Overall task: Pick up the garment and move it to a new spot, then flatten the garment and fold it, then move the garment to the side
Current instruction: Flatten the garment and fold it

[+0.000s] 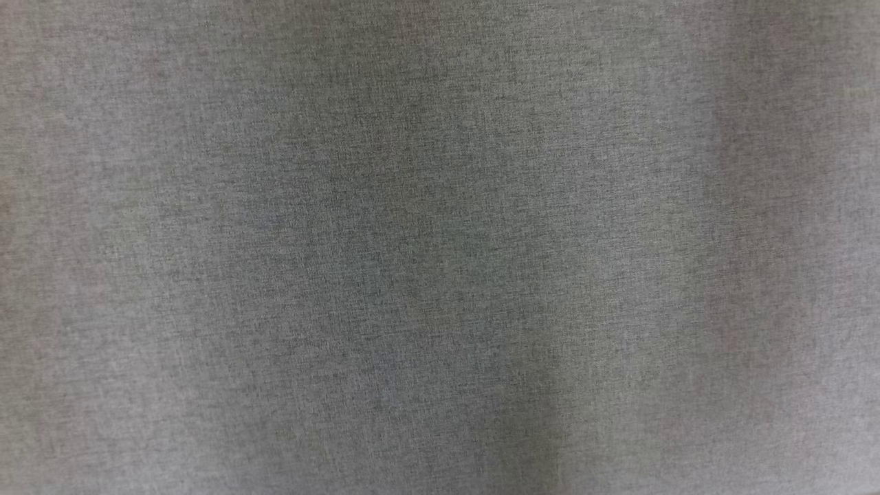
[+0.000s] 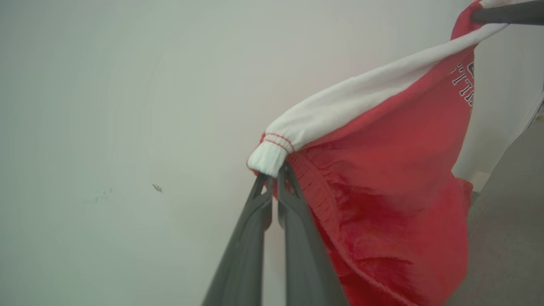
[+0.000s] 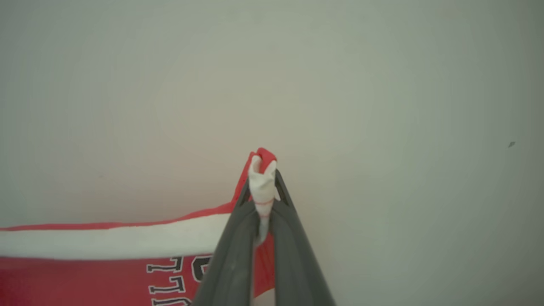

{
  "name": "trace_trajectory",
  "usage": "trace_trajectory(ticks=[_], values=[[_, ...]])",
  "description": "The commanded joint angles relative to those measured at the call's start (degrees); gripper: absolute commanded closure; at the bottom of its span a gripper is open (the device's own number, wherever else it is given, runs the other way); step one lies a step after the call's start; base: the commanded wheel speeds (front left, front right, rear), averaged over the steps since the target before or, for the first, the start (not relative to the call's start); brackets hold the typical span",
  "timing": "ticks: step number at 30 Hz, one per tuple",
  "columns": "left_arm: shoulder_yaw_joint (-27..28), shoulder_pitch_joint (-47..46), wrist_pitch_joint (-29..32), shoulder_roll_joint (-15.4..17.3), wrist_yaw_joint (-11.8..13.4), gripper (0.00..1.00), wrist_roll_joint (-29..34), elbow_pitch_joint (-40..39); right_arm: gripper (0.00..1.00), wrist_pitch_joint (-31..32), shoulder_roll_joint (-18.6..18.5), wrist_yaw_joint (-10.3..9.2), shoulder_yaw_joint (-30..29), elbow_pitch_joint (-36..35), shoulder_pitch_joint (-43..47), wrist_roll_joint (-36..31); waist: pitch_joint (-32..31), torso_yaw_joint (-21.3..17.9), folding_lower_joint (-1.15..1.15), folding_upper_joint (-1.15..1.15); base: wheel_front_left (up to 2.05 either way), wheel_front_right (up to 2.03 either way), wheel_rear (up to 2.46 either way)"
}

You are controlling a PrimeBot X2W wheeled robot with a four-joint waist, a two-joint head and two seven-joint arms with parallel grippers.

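Observation:
The garment point(image 2: 382, 170) is red with a white band and black-and-white lettering, and it hangs stretched in the air between both grippers. My left gripper point(image 2: 276, 172) is shut on it where a white ribbed edge meets the red hem. My right gripper point(image 3: 262, 178) is shut on a bunched white and red corner of the garment point(image 3: 106, 242), which trails off to the left in the right wrist view. In the left wrist view a dark finger of the right gripper point(image 2: 505, 12) crosses the top right corner, clamped on the far end of the cloth.
A plain pale wall point(image 2: 127, 106) stands behind the hanging cloth in both wrist views. A grey cloth-covered surface point(image 2: 510, 221) lies below at the lower right of the left wrist view. The head view looks closely at grey woven fabric point(image 1: 440, 247).

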Motion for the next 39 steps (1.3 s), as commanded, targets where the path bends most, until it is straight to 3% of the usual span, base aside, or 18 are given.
trace_trajectory(ticks=[1,7,13,21,29,39], values=[[-0.19,-0.65,-0.54,-0.04,0.14,1.0,-0.29,0.26,1.0,-0.4,0.48,-0.13,0.31,0.2,-0.31,-0.28,-0.11,0.0,0.0,-0.01,0.0,0.0,0.0],[-0.59,1.25,-2.43,-0.07,0.14,1.0,-2.59,0.75,1.0,-2.55,1.69,-0.13,1.32,1.04,0.92,-0.15,-0.98,0.37,0.0,-0.01,0.0,0.0,0.0],[2.44,8.75,-3.67,1.44,0.14,1.0,-4.67,-2.93,1.0,-5.57,3.0,-0.13,2.33,-1.43,8.86,3.26,-3.87,0.8,0.0,-0.01,0.0,0.0,0.0],[14.47,37.52,-3.63,4.58,5.23,1.0,-0.83,-21.11,1.0,-7.9,0.57,-0.14,6.88,-12.87,34.43,11.7,-11.66,1.28,0.0,-0.01,0.0,0.0,0.0],[18.96,60.57,-3.64,4.73,8.54,1.0,3.95,-32.32,1.0,-8.17,-0.86,-0.14,7.63,-23.38,56.37,17.73,-17.55,1.38,0.0,-0.01,0.0,0.0,0.0],[24.16,85.21,-3.65,3.41,9.47,1.0,9.55,-38.43,1.0,-7.49,-1.62,-0.14,4.54,-34.06,80.94,21.26,-23.94,1.7,0.0,-0.01,0.0,0.0,0.0]])
